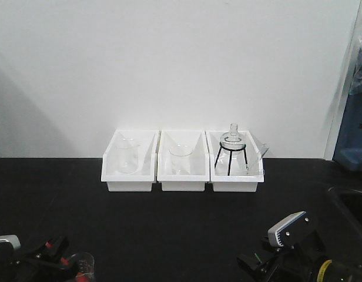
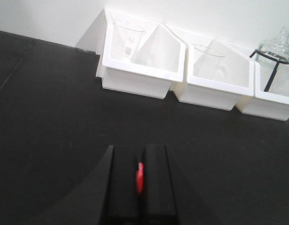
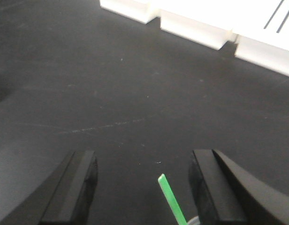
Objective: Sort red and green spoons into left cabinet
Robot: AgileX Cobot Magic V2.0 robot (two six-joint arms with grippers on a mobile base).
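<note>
In the left wrist view my left gripper (image 2: 141, 153) is shut on the red spoon (image 2: 140, 178), of which only a thin red sliver shows between the black fingers. In the right wrist view my right gripper (image 3: 142, 161) stands open above the black tabletop. The green spoon's thin handle (image 3: 171, 199) rises from the bottom edge between the fingers, nearer the right finger (image 3: 205, 183) and touching neither. The spoon bowls are hidden. In the front view both grippers sit low at the near edge, left (image 1: 49, 254) and right (image 1: 257, 263). The left cabinet is the leftmost white bin.
Three white bins (image 1: 129, 176) (image 1: 181, 176) (image 1: 237, 176) line the back wall, holding glass beakers (image 1: 127, 155) and a flask on a black tripod (image 1: 232, 144). A small glass beaker (image 1: 82, 265) stands by the left gripper. A blue unit (image 1: 352, 135) is at the far right.
</note>
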